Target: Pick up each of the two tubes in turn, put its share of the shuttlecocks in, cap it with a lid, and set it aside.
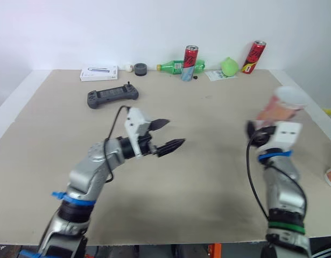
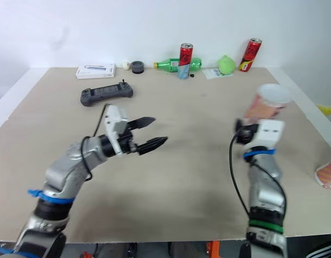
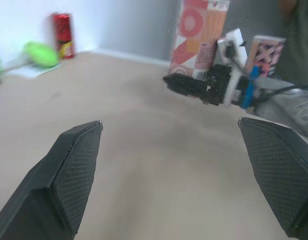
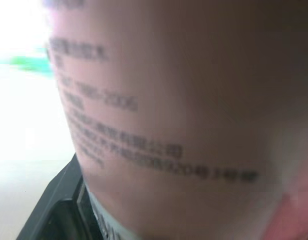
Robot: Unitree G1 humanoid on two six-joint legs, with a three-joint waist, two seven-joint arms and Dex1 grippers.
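My right gripper (image 1: 258, 129) is shut on a pink-and-orange tube (image 1: 277, 109) with a white top end, held tilted above the table's right side. In the right wrist view the tube's printed wall (image 4: 184, 115) sits right against the camera, with one black finger (image 4: 56, 202) beside it. My left gripper (image 1: 175, 133) hovers open over the middle of the table, with nothing between its fingers and pointing toward the right arm. Its wrist view shows the held tube (image 3: 199, 35) and the right gripper (image 3: 186, 85) ahead. A second tube (image 2: 328, 174) stands at the table's right edge.
Along the far edge stand a white box (image 1: 99, 72), a small white ball (image 1: 129, 67), a black round object (image 1: 140, 69), a green bottle (image 1: 173, 67), two red cans (image 1: 190, 56) (image 1: 255, 56) and a green object (image 1: 229, 66). A grey game controller (image 1: 112, 97) lies far left.
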